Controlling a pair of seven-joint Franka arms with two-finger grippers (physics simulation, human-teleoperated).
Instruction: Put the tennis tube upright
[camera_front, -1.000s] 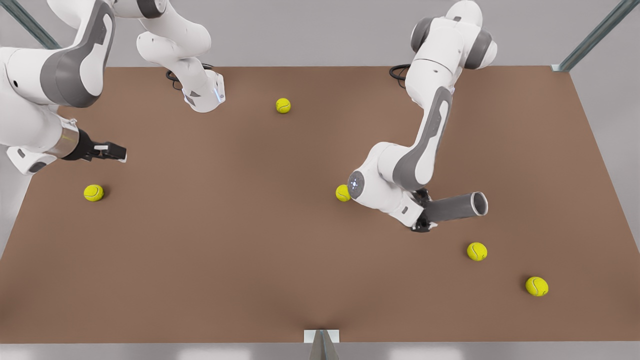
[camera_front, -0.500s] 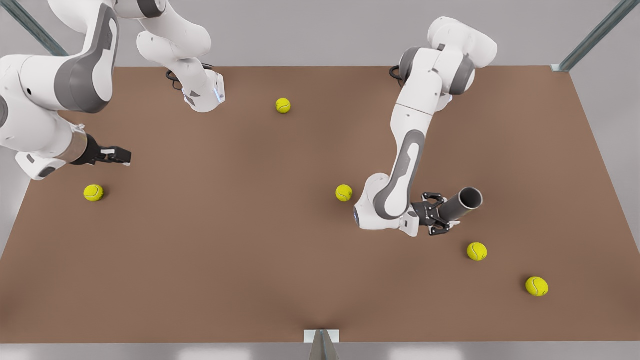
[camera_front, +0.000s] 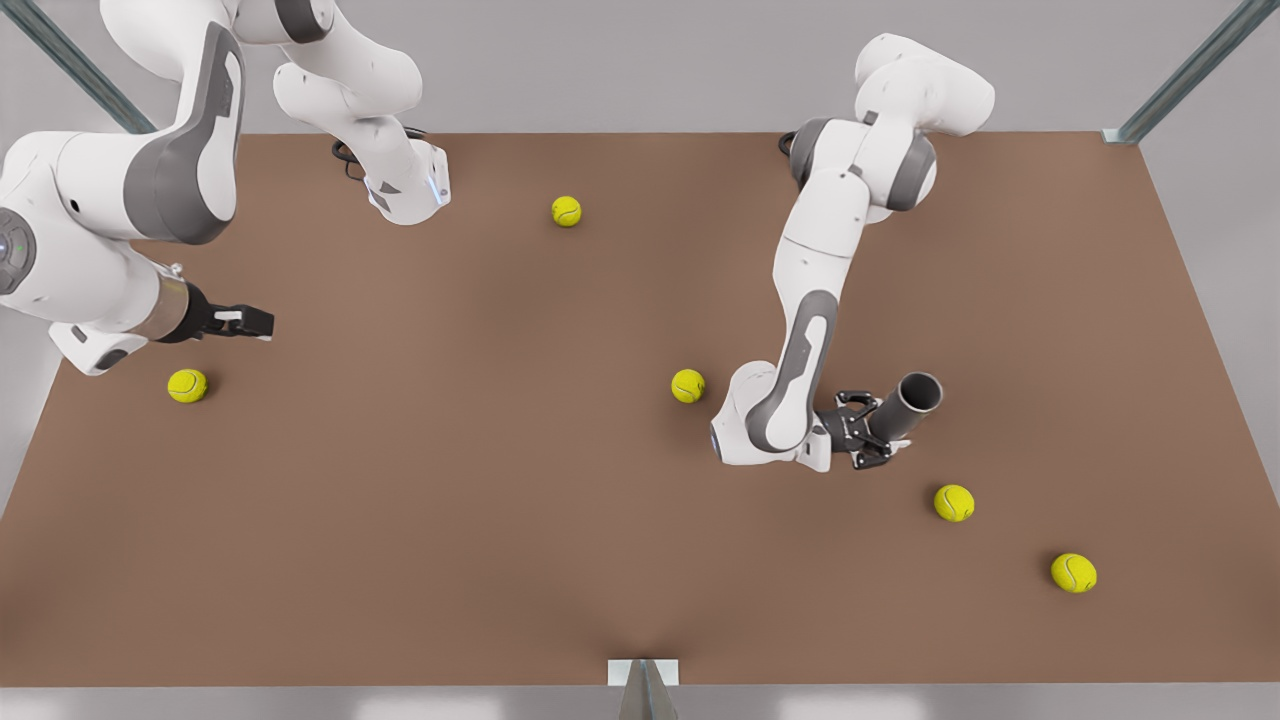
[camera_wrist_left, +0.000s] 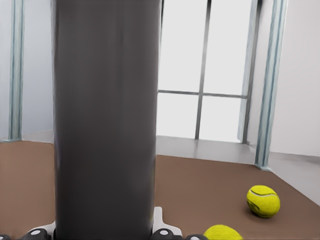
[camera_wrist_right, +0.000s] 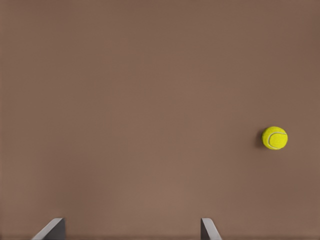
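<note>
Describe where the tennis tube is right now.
In the front view the tennis tube is on the right half of the table, clamped in the left gripper and about upright, open end raised, with tennis balls on either side.

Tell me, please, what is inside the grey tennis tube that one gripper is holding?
The left gripper grips the tennis tube, its hollow end raised. The front view shows only dark inner wall near the mouth; no ball shows there. Deeper inside is hidden. The right gripper waits, open.

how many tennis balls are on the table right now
5 in the front view: one at the far middle, one at the left edge, one central, two near right. The arms could hide others.
</note>
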